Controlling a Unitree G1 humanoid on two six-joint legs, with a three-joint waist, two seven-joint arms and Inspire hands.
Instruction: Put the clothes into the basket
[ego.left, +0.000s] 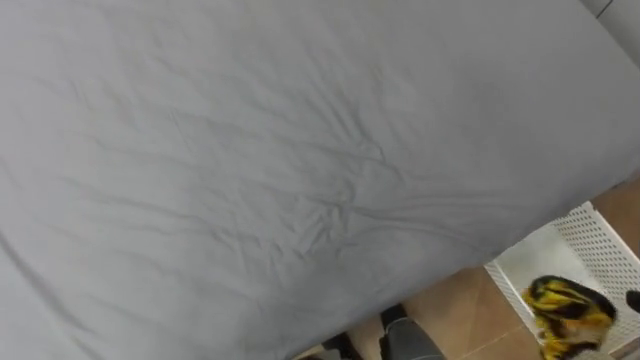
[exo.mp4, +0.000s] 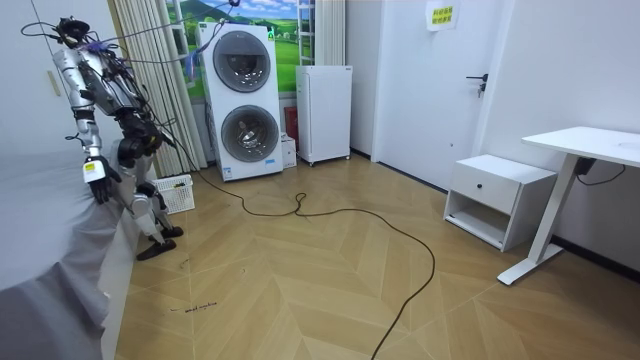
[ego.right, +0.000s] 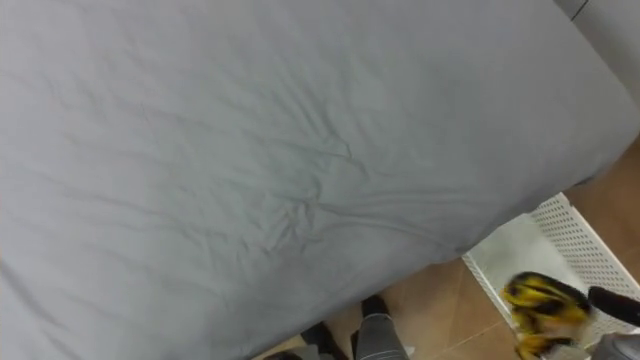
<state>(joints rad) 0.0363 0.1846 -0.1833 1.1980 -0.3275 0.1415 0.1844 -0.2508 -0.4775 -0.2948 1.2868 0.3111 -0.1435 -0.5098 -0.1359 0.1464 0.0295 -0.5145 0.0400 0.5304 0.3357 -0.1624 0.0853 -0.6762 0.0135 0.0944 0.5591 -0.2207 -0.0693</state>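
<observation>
1. eye views, left to right. a grey bed sheet (ego.left: 250, 150) covers the left and centre of the field. it is creased, with folds meeting near the middle. its edge runs diagonally from lower left to upper right. below that edge lies a strip of wooden floor (ego.left: 470, 320).

2. the white perforated basket (ego.left: 600, 245) stands on the floor at the lower right, just beside the bed edge and partly under the hanging sheet.

3. task item: a yellow and black garment (ego.left: 568, 305) is bunched up over the basket's white interior, near the wall closest to the robot. whether it rests on the bottom or is held above it cannot be told.

4. right hand (ego.right: 612, 303): a dark part of it enters at the far lower right, touching the right side of the garment. whether it is released, clenched or grasping the garment cannot be told.

5. room view, left to right. the robot stands upright at the side of the bed, at the room view's left, facing the bed. the left hand (exo.mp4: 97, 172) hangs low at the bed edge, against the sheet. its state cannot be told. the basket is on the floor just past the robot's feet, toward the room view's right.

6. further right stand a stacked washer and dryer (exo.mp4: 242, 100), a white cabinet (exo.mp4: 323, 112), a white door (exo.mp4: 430, 90), a white nightstand (exo.mp4: 497, 200) and a white desk (exo.mp4: 590, 145), all well apart from the robot.
</observation>
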